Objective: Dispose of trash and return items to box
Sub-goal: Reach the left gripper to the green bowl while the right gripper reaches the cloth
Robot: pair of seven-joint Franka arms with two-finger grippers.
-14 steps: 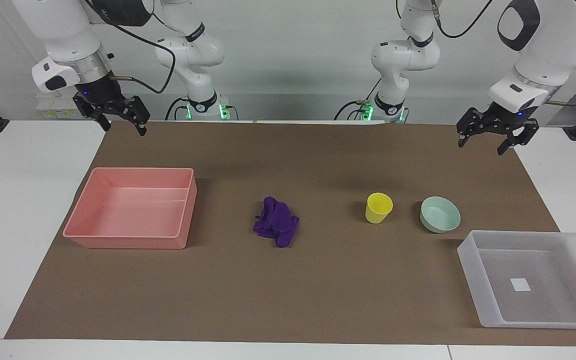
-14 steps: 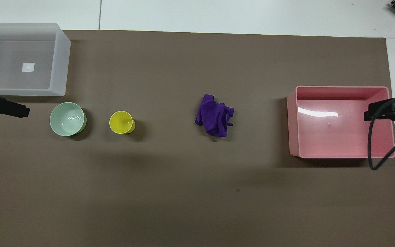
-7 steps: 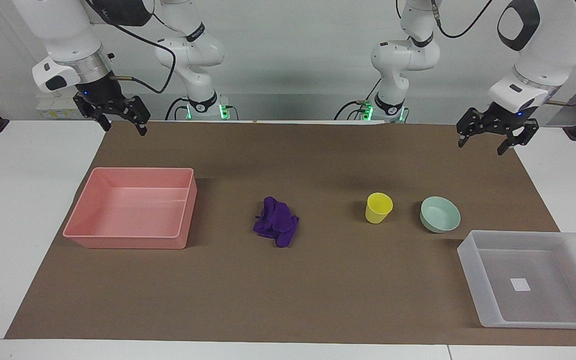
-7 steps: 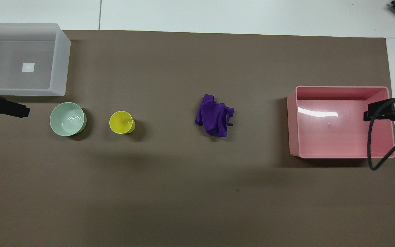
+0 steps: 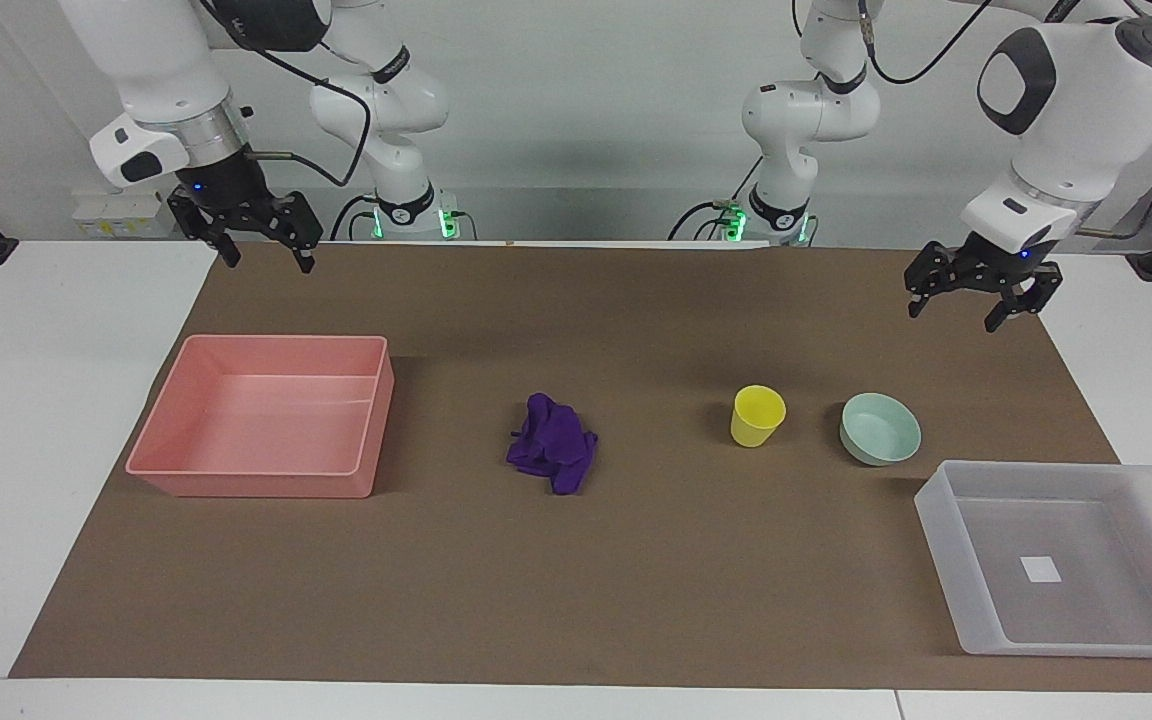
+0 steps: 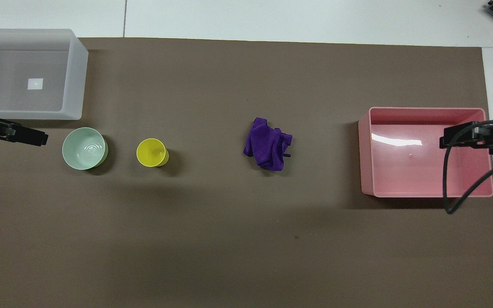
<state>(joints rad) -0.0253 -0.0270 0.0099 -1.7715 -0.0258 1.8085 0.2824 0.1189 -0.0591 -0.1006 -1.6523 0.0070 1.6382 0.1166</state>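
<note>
Lying mid-bench: wad, well apart from both grippers. Hovering spread and empty: left gripper above bowl, right gripper above bin.

Robotics lab with a tabletop test bench.

Two white robot arms are mounted at a white table covered by a brown mat, against a plain pale wall, with cables trailing.

Wall: we see a plain white wall.
Table: white table, brown mat over it.
</note>
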